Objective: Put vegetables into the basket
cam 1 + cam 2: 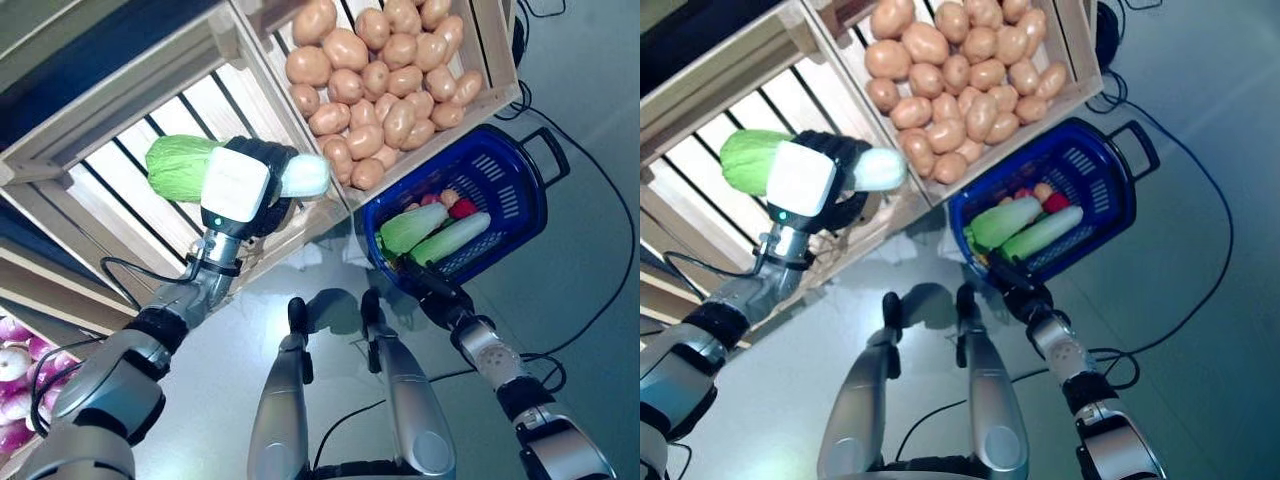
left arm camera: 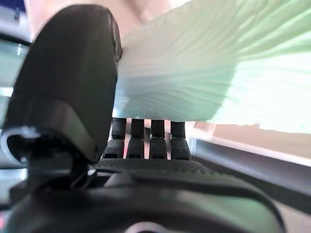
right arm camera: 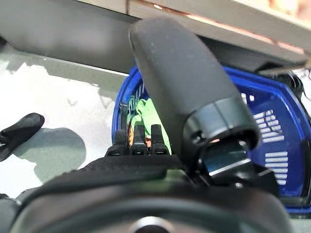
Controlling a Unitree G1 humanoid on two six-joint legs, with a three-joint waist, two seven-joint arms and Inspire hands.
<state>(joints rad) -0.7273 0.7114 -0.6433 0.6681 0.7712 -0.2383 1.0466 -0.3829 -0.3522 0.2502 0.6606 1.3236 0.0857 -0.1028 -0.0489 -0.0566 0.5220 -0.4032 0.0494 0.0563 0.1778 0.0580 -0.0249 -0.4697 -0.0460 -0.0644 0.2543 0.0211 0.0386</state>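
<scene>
Cabbage [image 1: 185,166] of the long napa kind sits clamped in the left hand [image 1: 250,185], fingers and thumb curled round its middle, as the left wrist view shows with the pale ribbed stalk pressed against the thumb. Its long axis lies roughly level across the head views: the leafy green end points toward the robot's left, over the slatted wooden crate [image 1: 120,150], and the whitish stem end points toward the right, at the neighbouring crate of potatoes [image 1: 380,80]. The cabbage is held up in front of the slatted crate, well apart from the blue basket [image 1: 515,200], which is down by the floor beside the potato crate. Inside the basket lie two more pale green cabbages [image 1: 440,232], side by side and slanted the same way, with small red and orange vegetables [image 1: 455,205] behind them. The right hand [image 1: 440,295] hangs open over the basket's near rim, not gripping it. Purple-and-white onions [image 1: 15,370] show at the far left edge.
</scene>
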